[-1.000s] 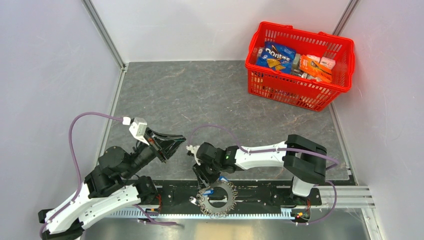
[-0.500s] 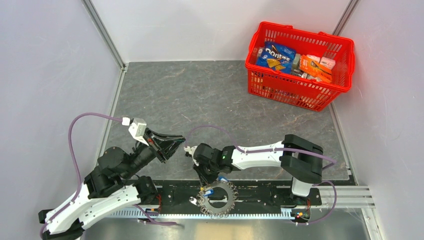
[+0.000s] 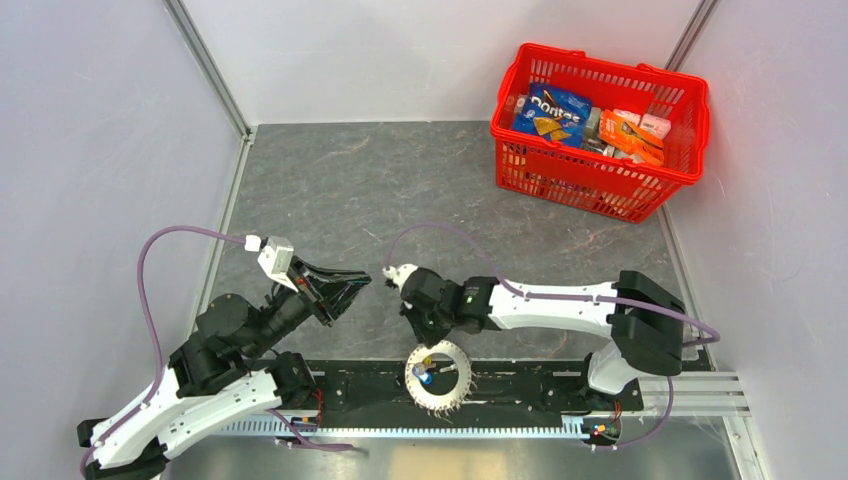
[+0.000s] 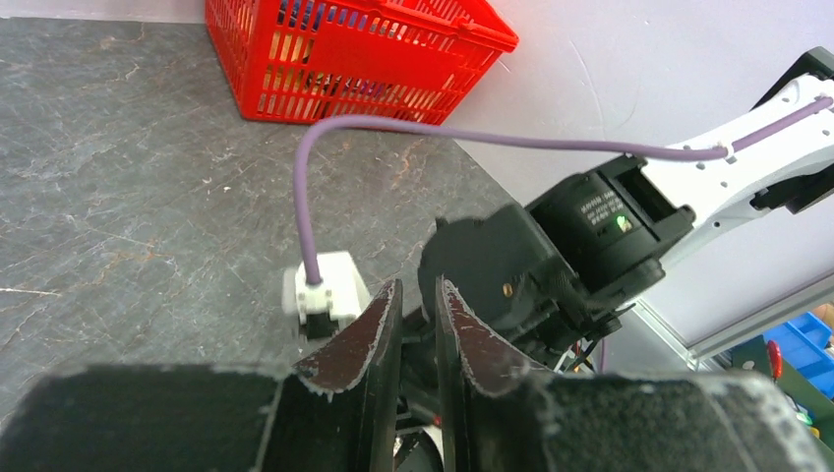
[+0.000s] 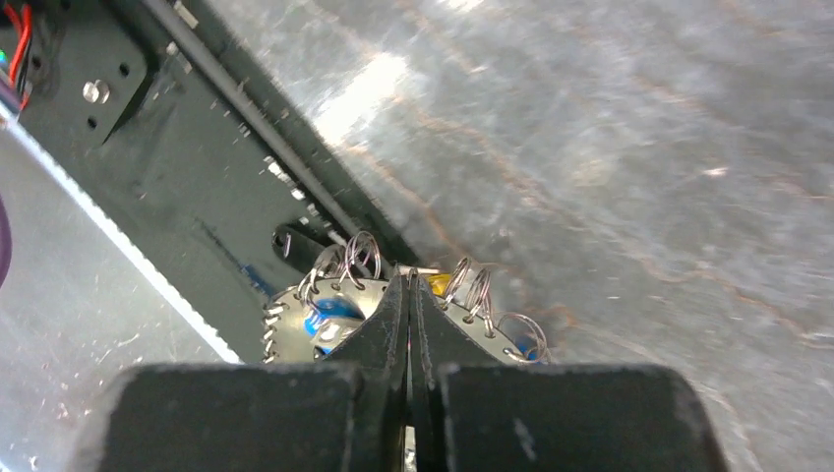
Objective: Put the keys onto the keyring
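The keyring (image 3: 460, 376) is a pale toothed disc-like loop edged with small wire rings, tipped up over the black base rail. A blue-headed key (image 3: 427, 378) shows in its middle. My right gripper (image 3: 430, 338) reaches down onto its far rim. In the right wrist view the gripper (image 5: 409, 280) is shut on the keyring (image 5: 285, 329), whose rim runs out on both sides of the fingers, with a blue key (image 5: 325, 320) and a yellow tag (image 5: 440, 285) close by. My left gripper (image 3: 362, 281) hovers to the left, its jaws (image 4: 418, 285) narrowly open and holding nothing.
A red basket (image 3: 590, 185) of snack packets stands at the back right, also in the left wrist view (image 4: 344, 69). The black base rail (image 3: 530, 385) runs along the near edge. Side walls close in the grey mat (image 3: 380, 190).
My right gripper has shut on the keyring's rim. The ring has shifted slightly away from the near edge and tipped up, showing a paler face. The left arm has not moved.
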`<state>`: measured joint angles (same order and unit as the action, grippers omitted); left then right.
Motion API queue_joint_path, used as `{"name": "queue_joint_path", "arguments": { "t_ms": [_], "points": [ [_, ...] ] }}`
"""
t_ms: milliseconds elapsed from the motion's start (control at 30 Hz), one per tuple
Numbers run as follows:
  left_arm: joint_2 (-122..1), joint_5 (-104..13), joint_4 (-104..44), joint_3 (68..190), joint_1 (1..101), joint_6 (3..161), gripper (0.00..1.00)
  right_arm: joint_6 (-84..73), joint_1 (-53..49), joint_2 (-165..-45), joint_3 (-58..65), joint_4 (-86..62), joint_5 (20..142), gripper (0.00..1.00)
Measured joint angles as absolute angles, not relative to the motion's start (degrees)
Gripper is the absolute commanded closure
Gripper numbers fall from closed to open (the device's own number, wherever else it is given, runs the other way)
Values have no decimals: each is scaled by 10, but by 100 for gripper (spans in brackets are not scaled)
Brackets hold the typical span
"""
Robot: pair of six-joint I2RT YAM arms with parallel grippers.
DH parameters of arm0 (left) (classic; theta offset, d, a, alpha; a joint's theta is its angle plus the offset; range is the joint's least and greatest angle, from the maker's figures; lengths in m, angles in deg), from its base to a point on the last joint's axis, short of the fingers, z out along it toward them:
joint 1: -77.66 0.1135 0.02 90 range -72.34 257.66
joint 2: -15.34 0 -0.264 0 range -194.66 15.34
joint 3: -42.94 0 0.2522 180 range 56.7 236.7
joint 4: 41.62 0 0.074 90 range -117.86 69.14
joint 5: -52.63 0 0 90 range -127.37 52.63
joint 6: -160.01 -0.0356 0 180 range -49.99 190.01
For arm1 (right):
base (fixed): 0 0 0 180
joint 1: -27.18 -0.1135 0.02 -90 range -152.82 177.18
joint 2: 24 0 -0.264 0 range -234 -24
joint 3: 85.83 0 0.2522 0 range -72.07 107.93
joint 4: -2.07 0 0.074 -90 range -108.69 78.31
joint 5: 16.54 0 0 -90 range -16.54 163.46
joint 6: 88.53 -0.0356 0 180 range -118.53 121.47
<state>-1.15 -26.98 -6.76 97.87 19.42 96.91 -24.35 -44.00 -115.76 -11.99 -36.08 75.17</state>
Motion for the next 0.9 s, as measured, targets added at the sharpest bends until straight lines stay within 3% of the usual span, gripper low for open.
{"name": "queue_joint_path", "arguments": {
  "t_ms": [367,700,900],
  "points": [
    [-11,-269,-68,979,194,960,75,-199,-278,-1145,-112,-379,724,100],
    [-13,-267,-68,979,194,949,74,-171,-205,-1212,-83,-369,726,99],
    [-21,-262,-67,979,194,941,74,-162,-203,-1230,-83,-366,726,65]
  ]
}}
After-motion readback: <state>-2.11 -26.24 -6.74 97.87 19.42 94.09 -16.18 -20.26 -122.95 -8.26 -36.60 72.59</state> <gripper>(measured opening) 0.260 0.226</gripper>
